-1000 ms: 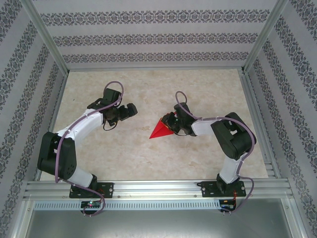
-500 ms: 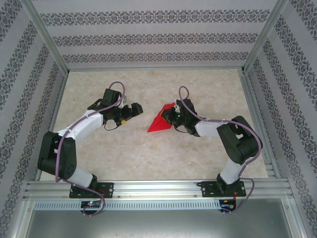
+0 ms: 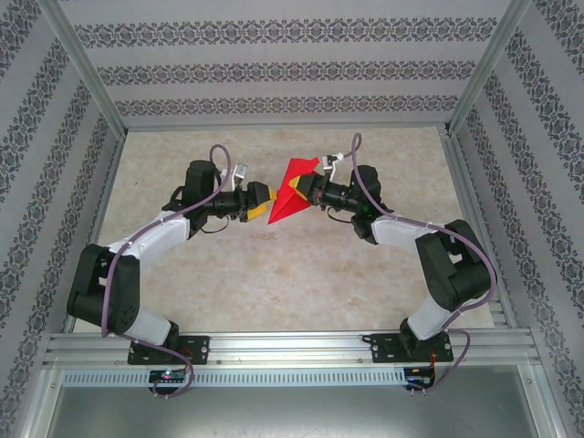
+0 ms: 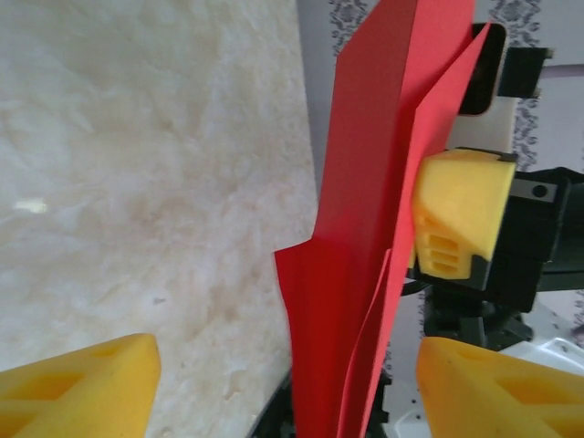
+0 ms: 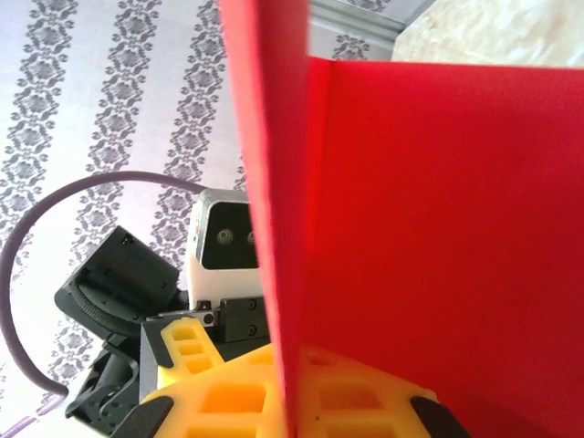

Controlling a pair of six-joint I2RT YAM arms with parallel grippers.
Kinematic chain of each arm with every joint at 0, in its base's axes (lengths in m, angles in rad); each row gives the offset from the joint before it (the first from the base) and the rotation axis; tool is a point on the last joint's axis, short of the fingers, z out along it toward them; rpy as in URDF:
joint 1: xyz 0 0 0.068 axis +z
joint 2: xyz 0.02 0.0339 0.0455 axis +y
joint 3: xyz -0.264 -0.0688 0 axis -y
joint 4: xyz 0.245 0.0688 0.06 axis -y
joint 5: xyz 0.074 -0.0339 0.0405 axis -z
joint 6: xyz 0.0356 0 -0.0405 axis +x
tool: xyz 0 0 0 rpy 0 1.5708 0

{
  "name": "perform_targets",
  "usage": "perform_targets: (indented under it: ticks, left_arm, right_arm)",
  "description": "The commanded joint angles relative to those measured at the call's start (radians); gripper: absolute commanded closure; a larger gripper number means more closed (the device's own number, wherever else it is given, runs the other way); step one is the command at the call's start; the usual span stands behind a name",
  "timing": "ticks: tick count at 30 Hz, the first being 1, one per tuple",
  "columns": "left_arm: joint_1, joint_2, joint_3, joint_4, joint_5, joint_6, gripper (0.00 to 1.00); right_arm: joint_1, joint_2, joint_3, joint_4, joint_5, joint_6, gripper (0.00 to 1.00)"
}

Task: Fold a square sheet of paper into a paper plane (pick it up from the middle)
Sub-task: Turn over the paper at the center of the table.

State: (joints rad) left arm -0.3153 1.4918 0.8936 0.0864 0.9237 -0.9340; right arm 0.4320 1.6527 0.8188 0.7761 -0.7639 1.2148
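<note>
The paper plane (image 3: 290,190) is red paper folded to a pointed dart, held above the table on edge with its tip toward the near left. My right gripper (image 3: 315,192) is shut on its right side; in the right wrist view the yellow fingers (image 5: 228,397) press the red sheet (image 5: 438,219) from both sides. My left gripper (image 3: 259,203) faces it from the left and is open. In the left wrist view the folded layers (image 4: 365,265) stand between its two widely spread yellow fingertips (image 4: 82,388), touching neither.
The pale marble-pattern tabletop (image 3: 274,274) lies below both grippers. Patterned walls and aluminium frame posts (image 3: 87,68) close in the left, far and right sides. The right gripper's yellow finger (image 4: 456,219) shows just behind the paper in the left wrist view.
My right gripper has lifted the red paper off the table, carried it farther back and turned it on edge. My left gripper has swung right to meet it, its fingers now around the paper's tip.
</note>
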Motion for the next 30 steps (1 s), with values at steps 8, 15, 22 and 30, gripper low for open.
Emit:
perform_targets:
  ticks: [8, 15, 22, 30]
  left_arm:
    - [-0.050, 0.021, 0.016, 0.211, 0.086, -0.083, 0.50]
    - [-0.052, 0.029, 0.012, 0.214, 0.072, -0.086, 0.70]
    - [-0.050, 0.036, 0.024, 0.193, 0.052, -0.073, 0.87]
    - [-0.051, 0.020, 0.140, -0.253, -0.118, 0.188, 0.94]
  right_arm:
    - [0.031, 0.045, 0.045, 0.069, -0.049, 0.045, 0.92]
    - [0.018, 0.039, 0.038, 0.073, -0.051, 0.052, 0.91]
    - [-0.013, -0.016, 0.024, -0.026, -0.051, 0.002, 0.79]
    - [-0.111, -0.220, 0.020, -0.663, 0.178, -0.323, 0.46]
